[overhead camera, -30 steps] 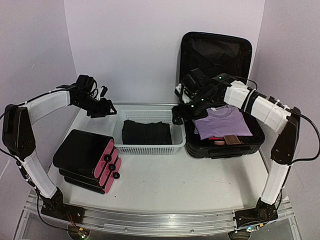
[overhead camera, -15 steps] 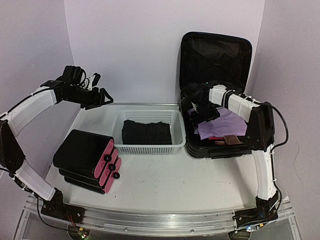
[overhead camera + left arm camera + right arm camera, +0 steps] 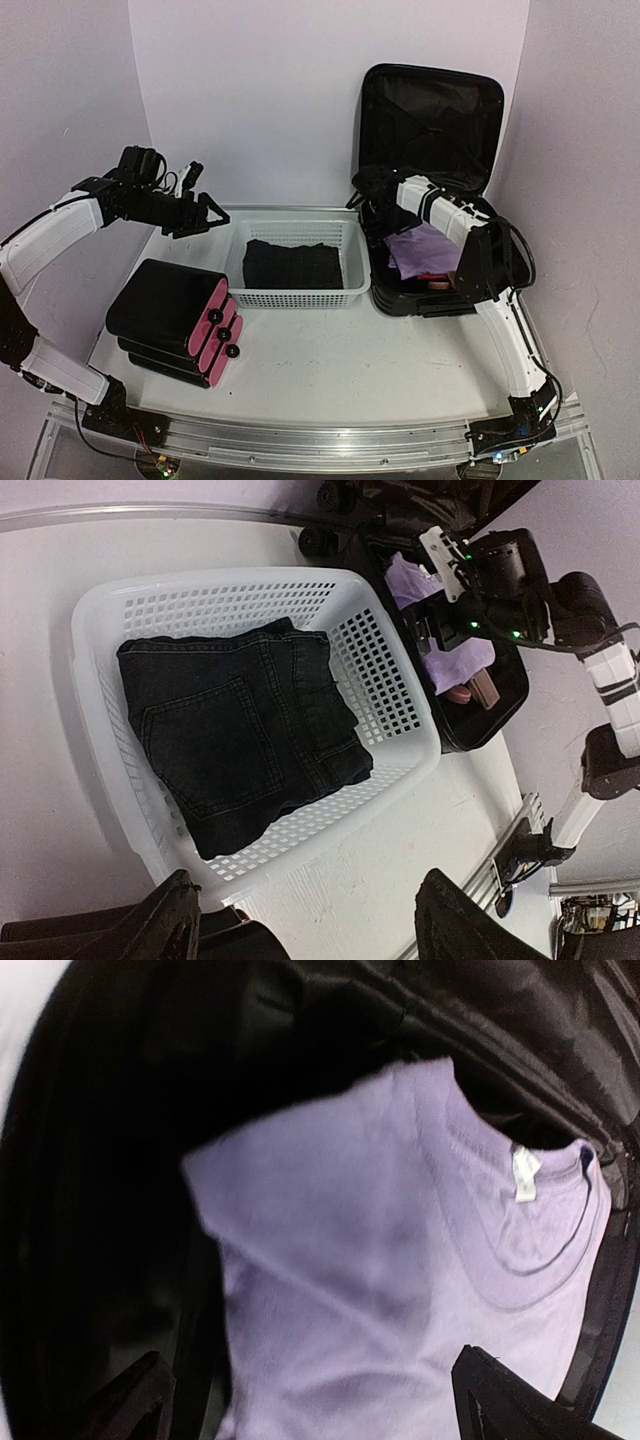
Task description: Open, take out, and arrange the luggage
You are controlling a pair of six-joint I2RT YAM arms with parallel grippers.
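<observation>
I am seeing the luggage (image 3: 430, 120) lying open at the far right of the surface (image 3: 330, 350), hinge away from me, its rigid black fabric-lined lid standing upright, while the right arm (image 3: 440, 208) is bending down into it, right pincer (image 3: 310, 1360) wide over a soft lilac T-shirt (image 3: 400, 1260), left pincer (image 3: 308, 880) wide too.

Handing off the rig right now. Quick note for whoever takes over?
Left gripper: open, empty, hovering left of the white basket.
Right gripper: open, empty, inside the luggage, just above the purple T-shirt.
Done: luggage open, lid upright; folded black jeans in the basket.
Left: take out the T-shirt and small items beside it.
</observation>
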